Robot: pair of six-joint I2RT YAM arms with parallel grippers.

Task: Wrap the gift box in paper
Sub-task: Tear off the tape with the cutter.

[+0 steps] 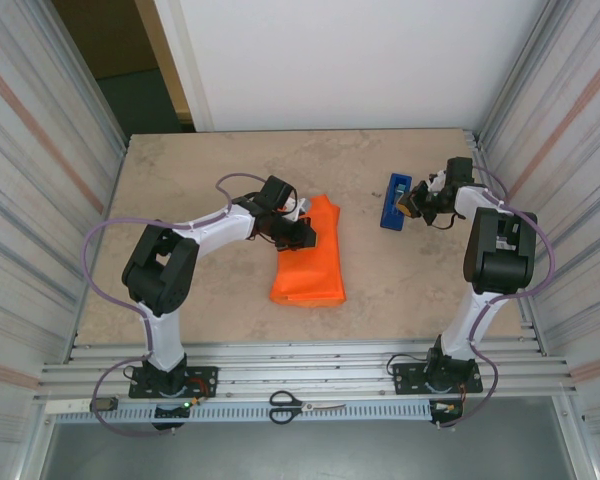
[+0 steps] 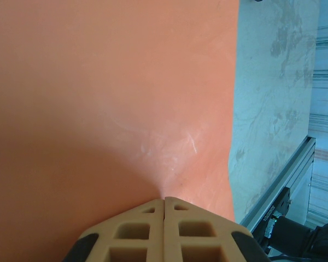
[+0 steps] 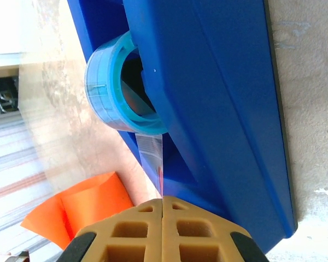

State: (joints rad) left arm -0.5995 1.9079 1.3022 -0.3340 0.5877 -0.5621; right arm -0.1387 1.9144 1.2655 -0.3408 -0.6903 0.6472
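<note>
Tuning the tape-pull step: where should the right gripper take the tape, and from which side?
The loose strip coming off the roll, not the roll or the blue dispenser. It is thin and flat, so pinch across its faces from its free end; the right gripper is shut on it that way.

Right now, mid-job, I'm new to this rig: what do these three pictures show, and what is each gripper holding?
Two robot arms are bolted at the table's near edge. The top picture looks down from above and behind them; the other two come from a camera on each wrist. On the table lie folded orange paper and a blue tape dispenser; scissors lie on the near rail. The left gripper is shut, pressing down on the paper. The right gripper is shut on the tape running from the dispenser's roll.
</note>
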